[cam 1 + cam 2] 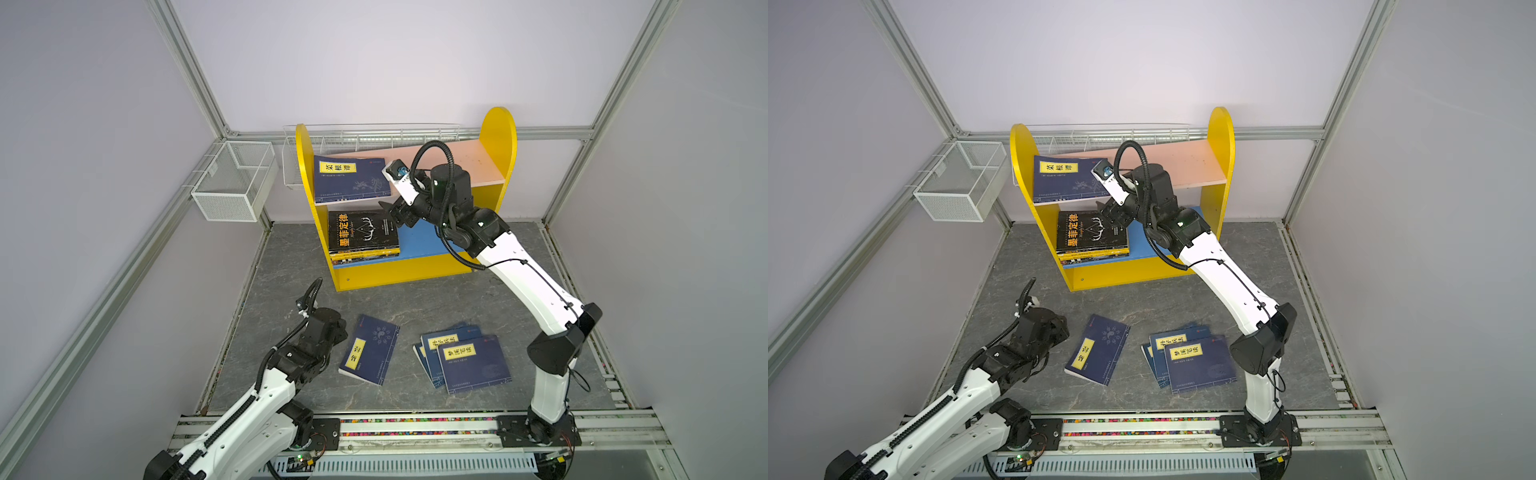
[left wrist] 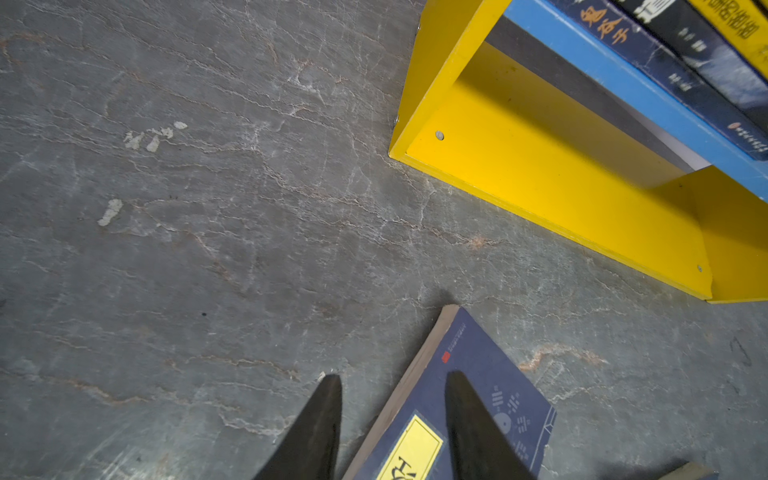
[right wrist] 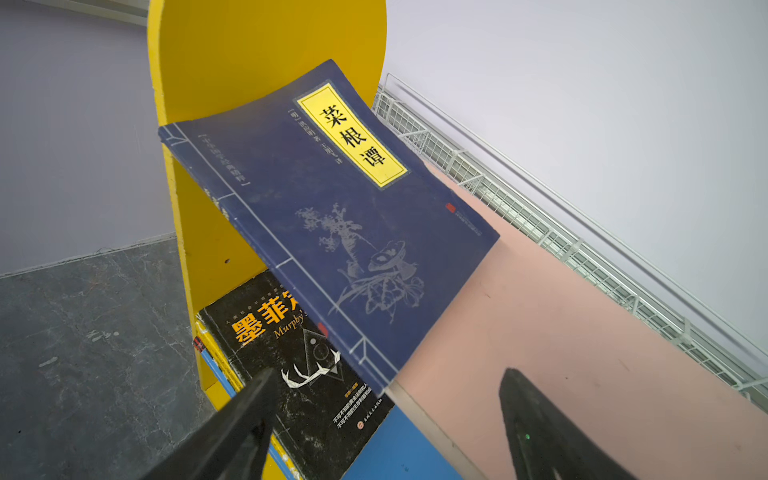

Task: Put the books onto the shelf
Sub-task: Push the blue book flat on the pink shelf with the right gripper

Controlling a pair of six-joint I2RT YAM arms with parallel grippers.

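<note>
The shelf (image 1: pixel 496 137) (image 1: pixel 1221 137) stands at the back, with yellow sides, a pink upper board and a blue lower board. One navy book (image 1: pixel 353 178) (image 3: pixel 332 216) lies at the left end of the pink board. A stack topped by a black book (image 1: pixel 361 230) (image 3: pixel 307 386) lies on the blue board. My right gripper (image 1: pixel 388 210) (image 3: pixel 386 370) is open and empty, just off the upper book's near corner. On the table lie a single navy book (image 1: pixel 370 349) (image 2: pixel 478 357) and a pile of navy books (image 1: pixel 473 361). My left gripper (image 1: pixel 338 330) (image 2: pixel 392 376) hovers open over the single book's edge.
A white wire mesh basket (image 1: pixel 235 183) hangs on the left wall. A long wire basket (image 1: pixel 374 135) runs behind the shelf. The grey stone-patterned tabletop (image 1: pixel 436 299) ends at a metal rail (image 1: pixel 415 428) in front, where both arm bases sit.
</note>
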